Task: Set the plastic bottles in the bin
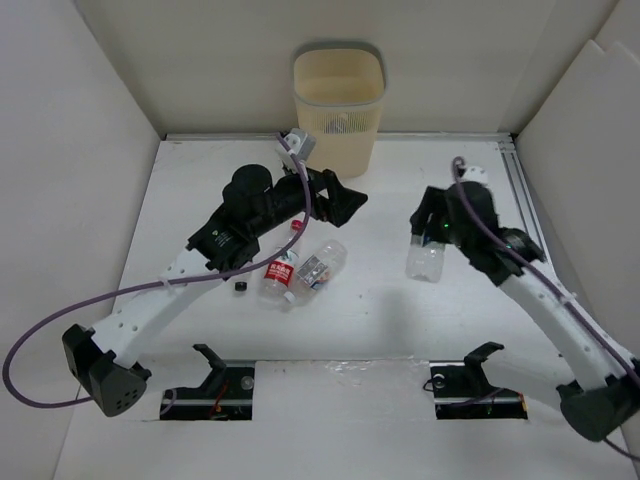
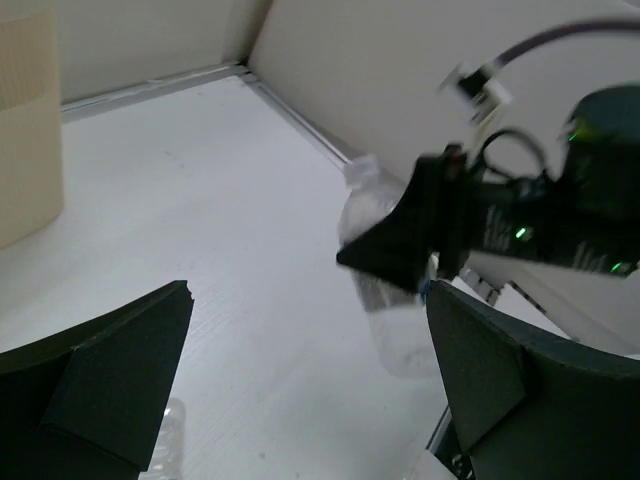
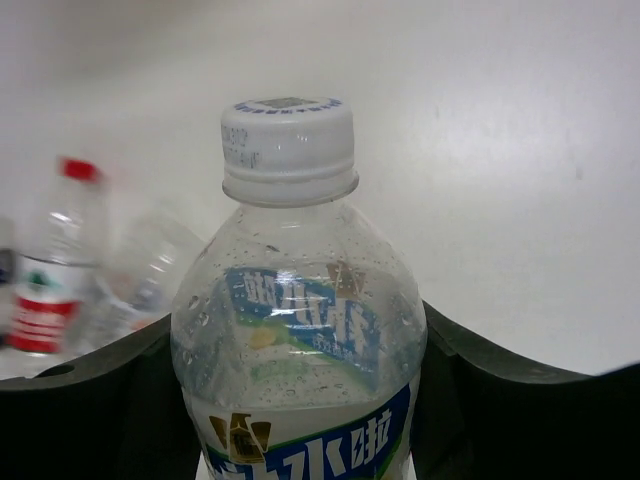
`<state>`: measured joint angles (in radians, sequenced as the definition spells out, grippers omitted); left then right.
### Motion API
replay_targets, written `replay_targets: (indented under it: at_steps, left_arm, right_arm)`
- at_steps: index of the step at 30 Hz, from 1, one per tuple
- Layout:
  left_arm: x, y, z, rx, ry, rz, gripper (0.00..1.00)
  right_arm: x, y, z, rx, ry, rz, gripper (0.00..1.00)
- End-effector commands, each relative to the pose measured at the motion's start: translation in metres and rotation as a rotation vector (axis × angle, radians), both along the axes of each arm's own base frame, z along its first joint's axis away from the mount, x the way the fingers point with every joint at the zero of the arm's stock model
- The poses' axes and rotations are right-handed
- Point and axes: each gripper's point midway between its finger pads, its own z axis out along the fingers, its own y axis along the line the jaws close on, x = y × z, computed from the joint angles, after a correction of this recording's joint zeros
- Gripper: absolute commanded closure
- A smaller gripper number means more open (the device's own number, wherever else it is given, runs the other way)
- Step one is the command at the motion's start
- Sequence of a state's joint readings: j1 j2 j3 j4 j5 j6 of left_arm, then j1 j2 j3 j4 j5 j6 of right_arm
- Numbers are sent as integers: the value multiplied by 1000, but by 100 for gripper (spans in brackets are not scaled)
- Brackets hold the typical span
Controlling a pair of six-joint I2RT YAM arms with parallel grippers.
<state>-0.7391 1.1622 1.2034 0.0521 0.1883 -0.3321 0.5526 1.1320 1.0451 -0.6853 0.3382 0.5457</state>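
Note:
My right gripper (image 1: 430, 232) is shut on a clear bottle (image 1: 424, 261) with a white cap and blue label, held at the right of the table. The right wrist view shows this bottle (image 3: 296, 330) between my dark fingers (image 3: 95, 400). My left gripper (image 1: 342, 200) is open and empty, in front of the cream-yellow bin (image 1: 338, 110) at the far wall. In the left wrist view its jaws (image 2: 310, 292) stand wide apart, facing the held bottle (image 2: 392, 320). A red-labelled bottle (image 1: 282, 276) and a clear bottle (image 1: 319, 266) lie left of centre. The other bottles are in view.
A small black cap (image 1: 240, 288) lies beside the red-labelled bottle. White walls enclose the table on the left, back and right. A metal rail (image 1: 524, 195) runs along the right edge. The bin's side (image 2: 25, 130) shows at the left of the left wrist view.

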Motion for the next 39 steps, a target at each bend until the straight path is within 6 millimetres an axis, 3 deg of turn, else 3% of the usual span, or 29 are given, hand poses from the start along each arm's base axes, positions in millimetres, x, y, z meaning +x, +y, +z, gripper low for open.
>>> replay_targets:
  at_steps: [1,3,4,5,8,9,15,16,21,22,23,26,28,30,31,32,33,34,35,37,38,39]
  left_arm:
    - [-30,-27,30,-88,-101,-233,0]
    - [-38,-40,31,-104,-126,-312,0]
    - [-41,-44,34,-120,-132,-345,0]
    - [-50,-49,42,-147,-164,-405,0]
    - [-63,-61,44,-187,-158,-512,0]
    - [-65,-63,50,-210,-181,-532,0]
    - [-72,-88,42,-228,-154,-632,0]
    - [-71,-96,31,-216,-128,-643,0]
    - [-72,-114,18,-229,-84,-715,0]
    - [-83,-117,18,-238,-79,-769,0]
    - [-86,-117,27,-271,-120,-797,0]
    - [-94,-126,28,-324,-97,-846,0]
    - [-93,-127,33,-357,-90,-848,2]
    - [-97,-122,52,-416,-166,-855,15]
    - [-99,-120,57,-433,-184,-861,25]
    - [-94,-117,62,-447,-197,-845,43]
    - [-84,-117,61,-451,-177,-804,77]
    - [-76,-116,65,-447,-178,-777,85]
    - [-60,-111,76,-441,-201,-730,87]
    - [-21,-111,65,-364,-179,-593,92]
    - [4,-102,67,-339,-195,-512,92]
    - [22,-96,81,-324,-233,-444,92]
  right_arm:
    - [4,-9,110,125,-309,94,100]
    - [-5,7,163,244,-478,260,100]
    - [-9,14,181,286,-527,316,100]
    - [-20,32,191,345,-543,438,100]
    - [-32,49,231,431,-680,582,100]
    - [-38,56,236,463,-696,634,100]
    - [-44,68,259,554,-780,703,100]
    - [-50,68,266,558,-811,729,100]
    - [-59,71,285,610,-874,766,100]
    - [-61,72,288,610,-887,778,100]
    - [-58,73,288,624,-882,776,100]
    - [-53,80,285,660,-876,797,100]
    - [-51,83,283,679,-872,805,94]
    - [-46,83,277,683,-859,806,89]
    - [-43,84,276,683,-866,808,76]
    - [-40,82,272,687,-854,796,69]
    - [-35,77,272,676,-860,775,57]
    - [-36,72,275,676,-868,762,1]
    - [-36,65,275,658,-885,737,0]
    - [-24,41,273,599,-903,641,0]
    - [-20,32,267,577,-873,592,0]
    - [-21,22,267,536,-889,562,0]
